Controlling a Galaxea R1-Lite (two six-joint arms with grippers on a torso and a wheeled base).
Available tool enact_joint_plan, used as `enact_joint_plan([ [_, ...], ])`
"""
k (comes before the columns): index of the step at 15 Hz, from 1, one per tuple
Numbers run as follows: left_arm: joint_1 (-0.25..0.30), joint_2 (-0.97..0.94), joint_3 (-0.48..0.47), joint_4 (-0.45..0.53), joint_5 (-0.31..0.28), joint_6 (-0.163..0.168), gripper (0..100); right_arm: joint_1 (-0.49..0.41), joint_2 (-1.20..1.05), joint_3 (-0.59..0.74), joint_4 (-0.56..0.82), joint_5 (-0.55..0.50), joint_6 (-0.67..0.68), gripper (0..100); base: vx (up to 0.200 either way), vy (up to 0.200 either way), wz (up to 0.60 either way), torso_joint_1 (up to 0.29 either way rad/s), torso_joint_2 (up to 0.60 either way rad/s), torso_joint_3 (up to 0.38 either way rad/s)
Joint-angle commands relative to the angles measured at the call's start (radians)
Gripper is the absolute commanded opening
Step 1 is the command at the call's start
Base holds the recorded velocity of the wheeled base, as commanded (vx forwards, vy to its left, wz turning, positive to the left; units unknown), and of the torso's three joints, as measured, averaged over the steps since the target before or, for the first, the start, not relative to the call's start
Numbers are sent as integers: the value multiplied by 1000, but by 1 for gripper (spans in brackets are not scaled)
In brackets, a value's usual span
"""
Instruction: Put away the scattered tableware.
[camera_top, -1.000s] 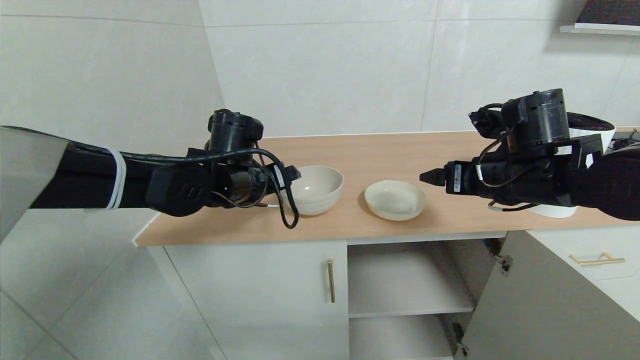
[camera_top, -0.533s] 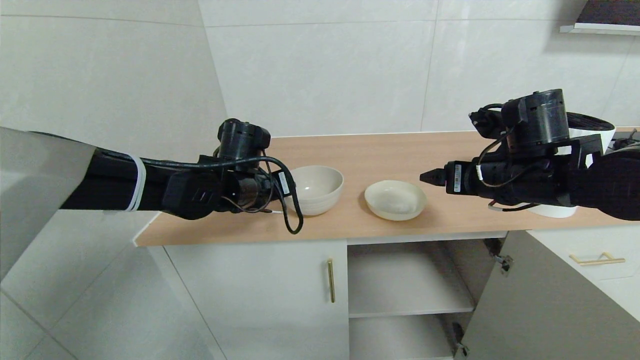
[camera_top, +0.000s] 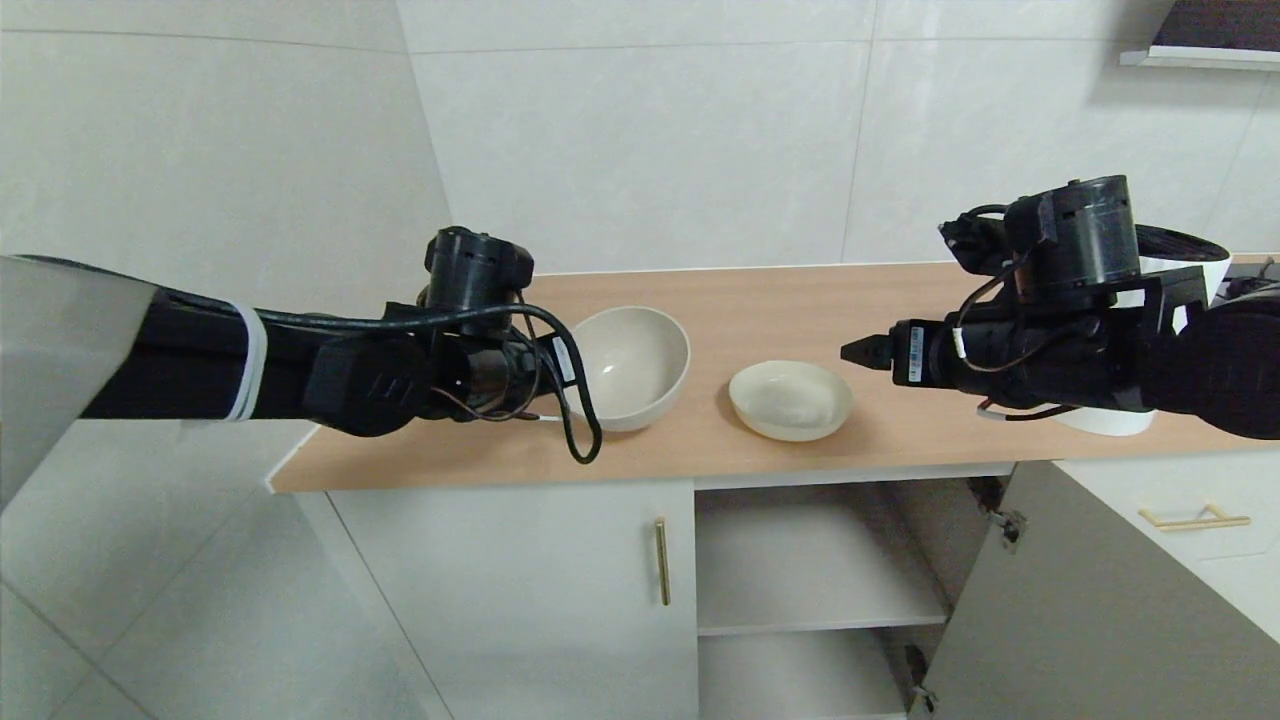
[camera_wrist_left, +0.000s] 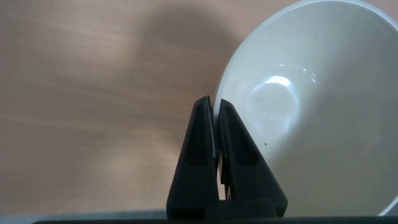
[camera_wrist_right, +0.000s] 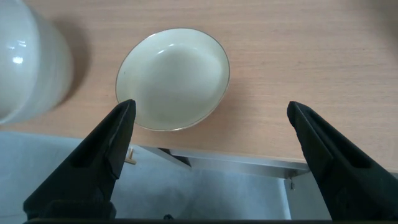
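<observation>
Pinches the rim of the deep bowl (camera_wrist_left: 298, 93) with the left claw (camera_wrist_left: 216, 102), fingers almost together with the rim between them. Holds that bowl tipped at the left part of the worktop (camera_top: 760, 310); cannot tell whether its bottom touches the wood. Hangs the right claw (camera_wrist_right: 210, 107) wide open, holding nothing, above the worktop to the right of the shallow dish (camera_top: 790, 400). Has the dish lying flat just right of the bowl, above the open cupboard (camera_top: 810, 560).

Pinches bowl (camera_top: 632, 365) rim with left gripper (camera_wrist_left: 216, 107) at centre left; holds right gripper (camera_top: 862, 352) spread wide at centre right.
</observation>
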Motion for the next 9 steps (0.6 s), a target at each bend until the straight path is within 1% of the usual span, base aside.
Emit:
enact_joint_plan([
  [1,-1,-64,26,0,-2,0,0,1,15,-4,-1,1,0,100,0,0,0,0,0,0],
  [3,-16,-123,83,-2,-20,6,0,-1,95,-26,-1,-7,1,100,0,0,0,0,0,0],
  [4,-19,-159,116,-3,-68,18,0,-1,146,-46,-1,-42,1,100,0,0,0,0,0,0],
  [5,-19,-180,135,-3,-107,23,0,-2,184,-66,-1,-71,6,100,0,0,0,0,0,0],
  [6,-19,-195,141,-3,-134,23,0,-4,216,-84,-2,-93,24,100,0,0,0,0,0,0],
  [7,-19,-205,149,-3,-146,23,0,-2,244,-99,-1,-102,40,100,0,0,0,0,0,0],
  [9,-19,-215,156,-3,-149,24,0,-6,276,-110,-2,-103,41,100,0,0,0,0,0,0],
])
